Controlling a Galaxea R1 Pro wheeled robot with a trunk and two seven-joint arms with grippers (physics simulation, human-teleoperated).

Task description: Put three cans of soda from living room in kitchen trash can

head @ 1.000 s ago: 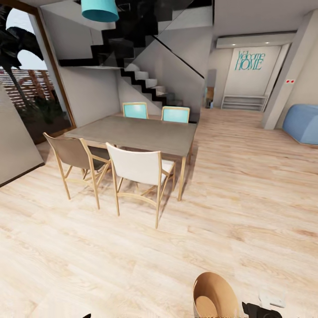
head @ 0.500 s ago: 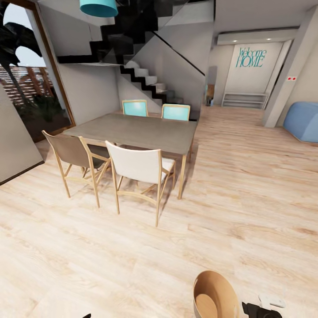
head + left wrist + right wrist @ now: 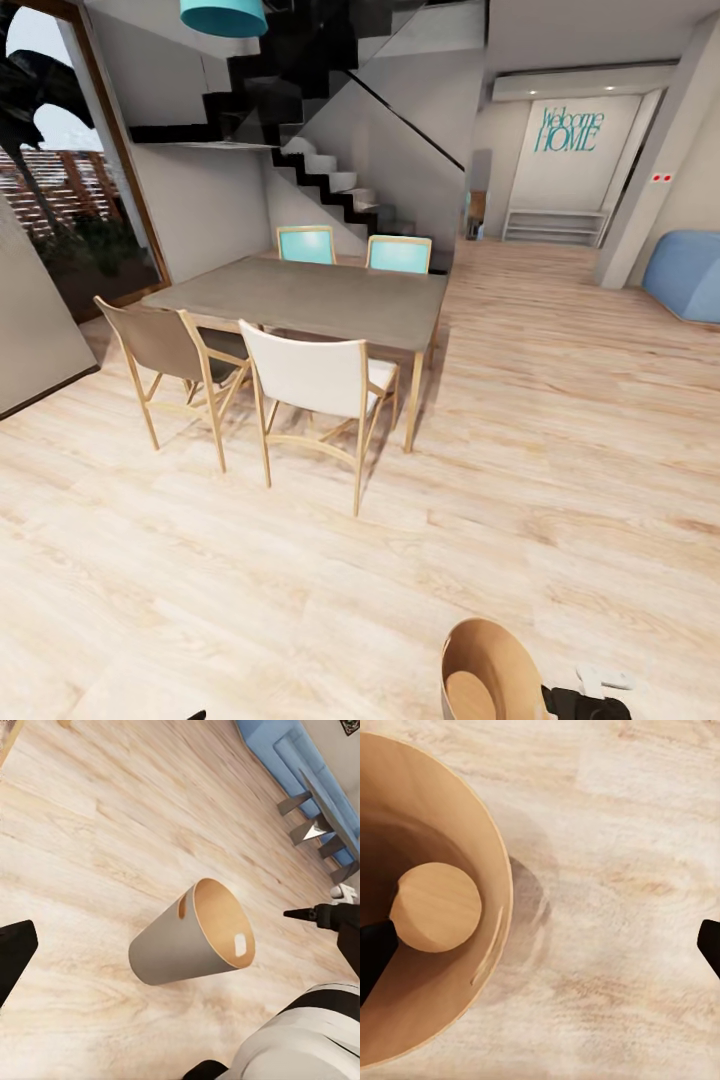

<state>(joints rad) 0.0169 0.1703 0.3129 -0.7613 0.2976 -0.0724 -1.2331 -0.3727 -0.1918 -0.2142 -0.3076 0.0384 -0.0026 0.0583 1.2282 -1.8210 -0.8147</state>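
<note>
The bin (image 3: 490, 672) is at the bottom of the head view, a little right of the middle, and it stands on the wood floor (image 3: 560, 480), not carried. In the left wrist view the bin (image 3: 191, 937) stands on the floor with its long axis tilted, its open brown mouth turned to the right side of that frame, toward a dark arm part at the right edge. The right hand (image 3: 540, 945) is the nearer one: in its wrist view one dark finger (image 3: 373, 952) is above the bin's mouth at the lower left, and the other finger is outside, at the right edge, so the fingers are apart with the rim (image 3: 502, 915) below them; they do not press the wall. The left hand (image 3: 11, 952) shows both dark tips, wide apart, so it is open. No cans are visible; the bin looks empty. A dining table (image 3: 320, 300) with chairs stands ahead, at the middle left.
</note>
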